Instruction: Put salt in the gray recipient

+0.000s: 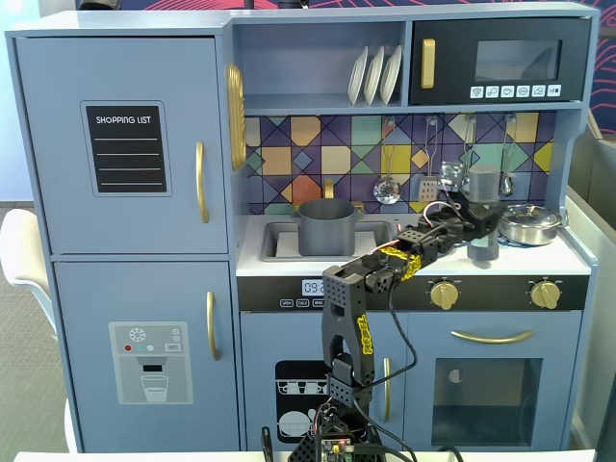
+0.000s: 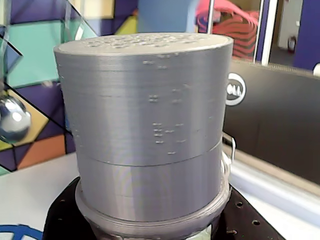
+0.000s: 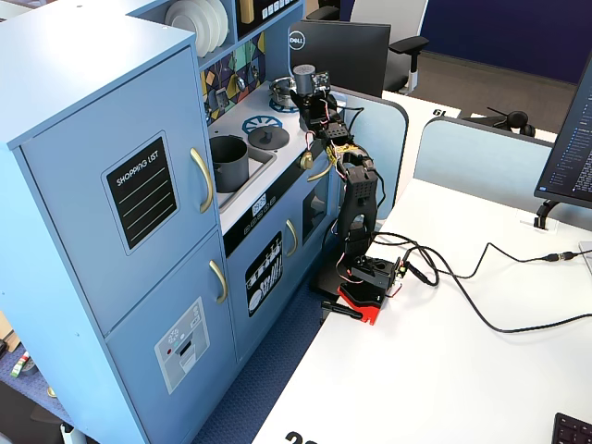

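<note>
1. Wrist view is filled by the salt [image 2: 150,135], a gray ribbed cylinder with a perforated top, held upright in the gripper [image 2: 150,227], whose black parts are seen at the shaker's base.
2. A fixed view shows the salt [image 1: 484,207] gripped by the closed gripper [image 1: 481,226] over the toy kitchen counter [image 1: 577,258], right of the sink [image 1: 279,241] and just left of a shiny silver pan [image 1: 529,223].
3. The gray recipient [image 1: 327,226] is seen standing in the sink, well apart from the salt.
4. In another fixed view, the salt [image 3: 303,78] is held at the far end of the counter, beyond a flat gray lid [image 3: 268,138], while the gray recipient [image 3: 228,159] sits nearer the camera.
</note>
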You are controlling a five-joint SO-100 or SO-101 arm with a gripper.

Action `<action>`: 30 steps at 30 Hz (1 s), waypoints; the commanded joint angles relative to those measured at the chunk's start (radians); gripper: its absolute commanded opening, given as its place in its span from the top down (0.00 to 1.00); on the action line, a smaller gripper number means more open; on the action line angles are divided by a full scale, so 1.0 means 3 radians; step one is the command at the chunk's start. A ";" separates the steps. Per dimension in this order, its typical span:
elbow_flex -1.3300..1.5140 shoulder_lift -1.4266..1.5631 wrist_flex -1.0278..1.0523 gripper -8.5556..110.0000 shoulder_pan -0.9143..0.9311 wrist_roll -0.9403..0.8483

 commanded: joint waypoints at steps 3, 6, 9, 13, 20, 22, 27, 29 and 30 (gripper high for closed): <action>-0.0128 -0.0041 -0.0251 0.93 0.0026 0.0210; -0.0179 -0.0118 -0.0286 0.93 0.0010 0.0261; -0.0184 -0.0153 -0.0317 0.93 0.0010 0.0256; -0.0159 -0.0164 -0.0276 0.93 0.0036 0.0225; -0.0082 -0.0128 -0.0123 0.73 0.0118 0.0297; -0.0056 -0.0097 -0.0102 0.68 0.0133 0.0261; 0.0051 0.0041 -0.0174 0.53 0.0148 0.0281; 0.0061 0.0087 -0.0164 0.53 0.0148 0.0261; 0.0077 0.0128 -0.0138 0.53 0.0143 0.0230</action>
